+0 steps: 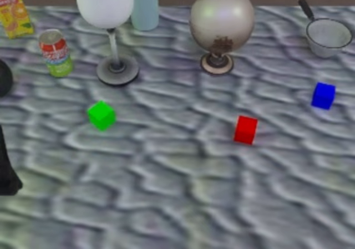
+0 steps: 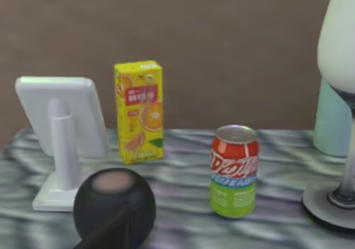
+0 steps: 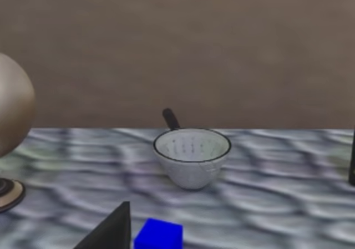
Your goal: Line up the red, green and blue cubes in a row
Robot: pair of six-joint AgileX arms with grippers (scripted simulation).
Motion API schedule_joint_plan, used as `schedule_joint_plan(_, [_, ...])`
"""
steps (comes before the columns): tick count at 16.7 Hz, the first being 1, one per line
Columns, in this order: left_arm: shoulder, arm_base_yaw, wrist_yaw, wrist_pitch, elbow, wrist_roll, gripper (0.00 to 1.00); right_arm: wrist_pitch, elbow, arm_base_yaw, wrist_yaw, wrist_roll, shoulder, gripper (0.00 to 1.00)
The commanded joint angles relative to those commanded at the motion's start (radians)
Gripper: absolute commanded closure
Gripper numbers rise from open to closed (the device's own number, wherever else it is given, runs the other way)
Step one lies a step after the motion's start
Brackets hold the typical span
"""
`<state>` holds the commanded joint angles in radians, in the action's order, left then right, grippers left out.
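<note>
The three cubes lie apart on the wavy grey cloth. The green cube (image 1: 101, 115) is at the left, the red cube (image 1: 245, 130) right of centre, and the blue cube (image 1: 323, 95) far right. My left arm (image 1: 6, 171) shows only as a dark shape at the left edge. The left gripper (image 2: 225, 233) is open and holds nothing; one dark finger (image 2: 112, 230) shows before a black ball. The right gripper (image 3: 158, 219) is open, out of the top view, low in front of the blue cube (image 3: 159, 235), which lies beside its finger (image 3: 113, 230).
Along the back stand a juice carton (image 1: 15, 10), soda can (image 1: 55, 52), wine glass (image 1: 113, 38), pale cylinder (image 1: 145, 5), globe (image 1: 222, 24) and white strainer bowl (image 1: 328, 35). A black ball (image 1: 3, 77) and a white stand (image 2: 61, 132) are at the far left.
</note>
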<state>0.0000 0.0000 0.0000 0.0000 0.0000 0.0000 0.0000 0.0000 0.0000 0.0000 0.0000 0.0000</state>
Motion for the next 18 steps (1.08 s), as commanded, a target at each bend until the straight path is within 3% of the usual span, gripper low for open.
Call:
schedule_joint_plan(4, [0.0, 0.0, 0.0, 0.0, 0.0, 0.0, 0.0, -0.017, 0.03, 0.007, 0.002, -0.014, 0.03, 0.0])
schedule_joint_plan(8, [0.0, 0.0, 0.0, 0.0, 0.0, 0.0, 0.0, -0.125, 0.209, 0.053, 0.007, -0.091, 0.219, 0.0])
schedule_joint_plan(18, [0.0, 0.0, 0.0, 0.0, 0.0, 0.0, 0.0, -0.708, 1.029, 0.281, -0.007, -0.441, 1.251, 0.0])
